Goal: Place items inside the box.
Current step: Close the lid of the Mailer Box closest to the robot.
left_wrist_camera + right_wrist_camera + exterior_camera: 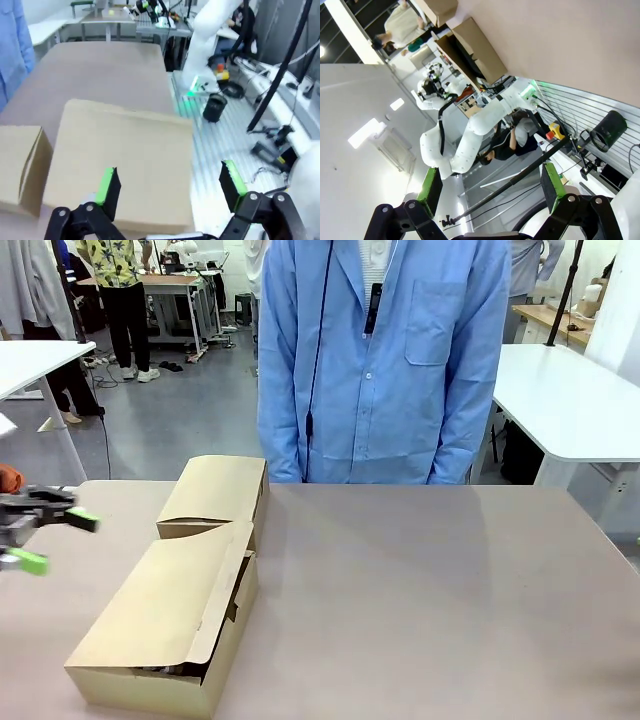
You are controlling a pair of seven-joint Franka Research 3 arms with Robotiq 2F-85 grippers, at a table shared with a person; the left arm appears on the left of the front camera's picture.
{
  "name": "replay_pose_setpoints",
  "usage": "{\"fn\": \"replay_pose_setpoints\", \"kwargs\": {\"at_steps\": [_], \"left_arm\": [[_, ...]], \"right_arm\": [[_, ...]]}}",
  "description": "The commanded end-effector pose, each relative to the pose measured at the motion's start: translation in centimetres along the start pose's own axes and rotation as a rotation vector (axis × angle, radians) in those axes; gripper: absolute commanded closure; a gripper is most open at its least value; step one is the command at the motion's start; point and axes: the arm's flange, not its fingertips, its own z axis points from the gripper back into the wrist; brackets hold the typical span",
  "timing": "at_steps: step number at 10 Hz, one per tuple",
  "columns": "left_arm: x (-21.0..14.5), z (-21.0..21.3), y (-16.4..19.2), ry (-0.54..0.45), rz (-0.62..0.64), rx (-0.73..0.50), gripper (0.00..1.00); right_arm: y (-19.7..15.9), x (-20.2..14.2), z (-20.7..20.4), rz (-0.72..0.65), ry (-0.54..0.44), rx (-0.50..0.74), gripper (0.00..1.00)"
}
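A long cardboard box point(165, 625) lies at the table's left front, its lid folded down with a dark gap at the near end. A smaller cardboard box point(215, 492) stands just behind it. The items are out of view. My left gripper point(55, 540) hovers open at the left table edge, beside the long box and clear of it. From the left wrist, the left gripper point(170, 185) is wide open beside the long box, nothing between its pads. My right gripper point(491, 187) is open and empty, far from both boxes point(480, 50).
A person in a blue coat point(385, 360) stands at the table's far edge, hands out of sight. The brown table top point(430, 590) stretches bare to the right of the boxes. A black cup point(215, 107) sits on the slatted base near the right arm's foot.
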Motion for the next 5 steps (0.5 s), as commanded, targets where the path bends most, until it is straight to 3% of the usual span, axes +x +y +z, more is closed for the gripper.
{"fn": "replay_pose_setpoints", "kwargs": {"at_steps": [1, 2, 3, 4, 5], "left_arm": [[-1.4, 1.6, -1.9, 0.053, 0.375, 0.139, 0.00], [-2.2, 3.1, -0.2, 0.114, 0.697, 0.203, 0.00], [-3.6, 4.1, 1.3, 0.098, 0.917, 0.284, 0.00], [-5.0, 4.9, 2.5, -0.003, 1.095, 0.195, 0.00], [-6.1, 5.2, 3.1, -0.031, 1.152, 0.138, 0.00]], "right_arm": [[0.4, -0.2, 0.1, 0.013, -0.003, 0.024, 0.00], [0.4, -0.2, 0.1, 0.013, -0.003, 0.024, 0.00], [0.4, -0.2, 0.1, 0.013, -0.003, 0.024, 0.00], [0.4, -0.2, 0.1, 0.013, -0.003, 0.024, 0.00], [0.4, -0.2, 0.1, 0.013, -0.003, 0.024, 0.00]]}}
